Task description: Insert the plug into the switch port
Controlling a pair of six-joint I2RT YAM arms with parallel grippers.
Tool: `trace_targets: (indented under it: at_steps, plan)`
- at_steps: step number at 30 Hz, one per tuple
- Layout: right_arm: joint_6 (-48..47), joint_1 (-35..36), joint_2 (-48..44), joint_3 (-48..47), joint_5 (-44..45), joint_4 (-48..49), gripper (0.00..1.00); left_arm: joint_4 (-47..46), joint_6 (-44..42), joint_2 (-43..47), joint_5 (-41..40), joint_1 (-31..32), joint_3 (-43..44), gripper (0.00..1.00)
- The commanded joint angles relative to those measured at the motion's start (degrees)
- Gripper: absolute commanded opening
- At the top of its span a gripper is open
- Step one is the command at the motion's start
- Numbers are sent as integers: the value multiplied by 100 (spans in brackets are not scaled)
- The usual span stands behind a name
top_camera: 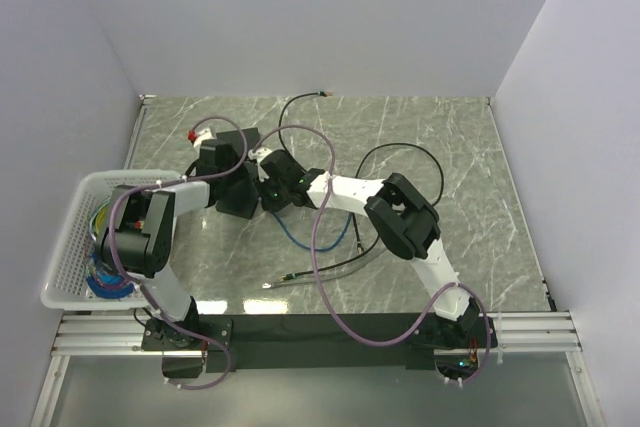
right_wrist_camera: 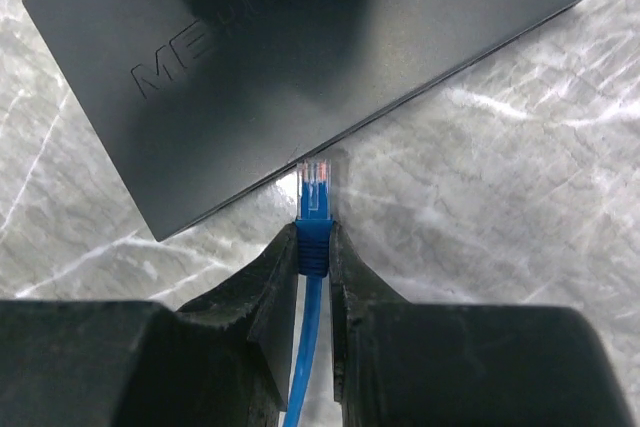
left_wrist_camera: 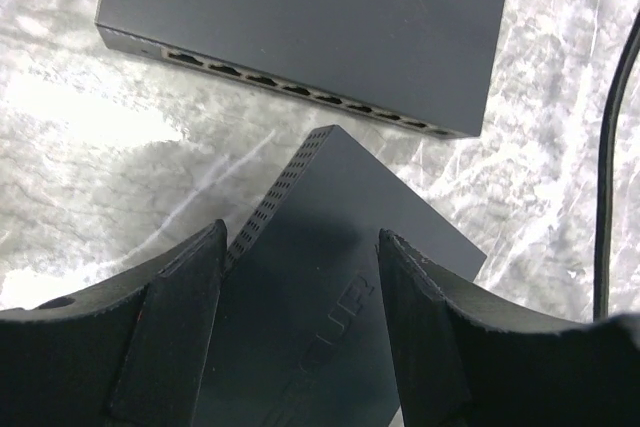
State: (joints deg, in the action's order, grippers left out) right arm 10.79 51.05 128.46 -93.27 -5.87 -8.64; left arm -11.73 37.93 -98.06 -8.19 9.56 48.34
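My right gripper is shut on the blue boot of a network plug. Its clear tip sits right at the long edge of a black switch with raised lettering; no ports show in this view. In the left wrist view my left gripper is open, its fingers straddling the top of a nearer black box. A second black switch lies beyond it, with a row of ports facing the camera. In the top view both grippers meet over the black boxes, the left and the right.
The blue cable trails back from the right gripper. Black cables loop across the marble table, one ending near the back wall. A white basket holding cables stands at the left edge.
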Motion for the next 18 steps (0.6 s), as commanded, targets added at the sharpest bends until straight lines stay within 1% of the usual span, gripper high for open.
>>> trace_targets:
  at_steps: [1, 6, 12, 16, 18]
  plan:
    - [-6, 125, -58, 116, -55, 302, 0, 48, 118, 217, 335, 449, -219, 66]
    - [-33, 213, -172, 292, 77, 319, 0, 48, 320, 287, 344, 687, -447, 66]
    - [55, 300, -796, 1205, 191, 609, 0, 12, 434, 586, 326, 1021, -939, 65]
    - [117, 485, -1384, 1881, 358, 732, 0, -14, 723, 989, 326, 1258, -1501, 65]
    - [152, 652, -1525, 2023, 481, 689, 0, -40, 873, 1183, 335, 1320, -1739, 64]
